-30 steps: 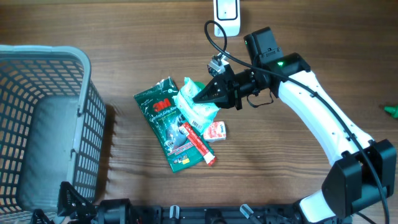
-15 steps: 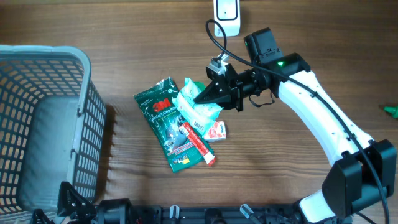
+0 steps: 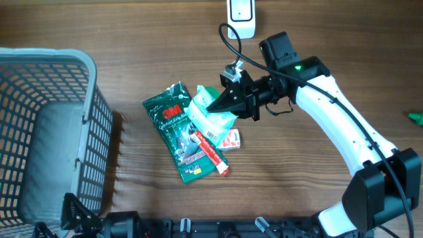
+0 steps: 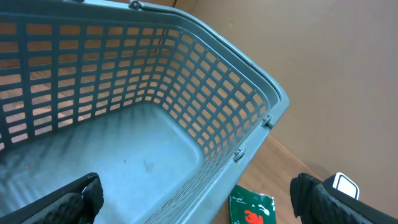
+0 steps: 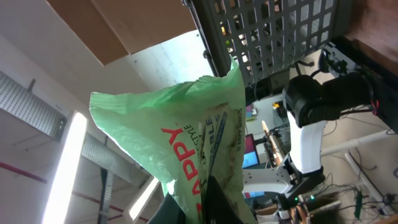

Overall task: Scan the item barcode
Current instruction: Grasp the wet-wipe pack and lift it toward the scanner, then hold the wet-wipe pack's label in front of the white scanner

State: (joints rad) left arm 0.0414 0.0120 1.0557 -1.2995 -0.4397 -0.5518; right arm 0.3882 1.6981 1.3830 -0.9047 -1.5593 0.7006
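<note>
Overhead: right gripper [image 3: 218, 100] clenched on green packet [image 3: 213, 118], nose pointing left; white scanner [image 3: 240, 14] near, up-frame behind the wrist.

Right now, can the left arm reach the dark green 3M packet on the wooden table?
Probably yes: the left gripper hangs open above the grey plastic basket, and the 3M packet lies just past its rim. The right gripper, shut on a light green bag, crowds one side.

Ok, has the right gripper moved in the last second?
Hardly: the right gripper, shut on the green pouch, has stayed almost in place.
</note>
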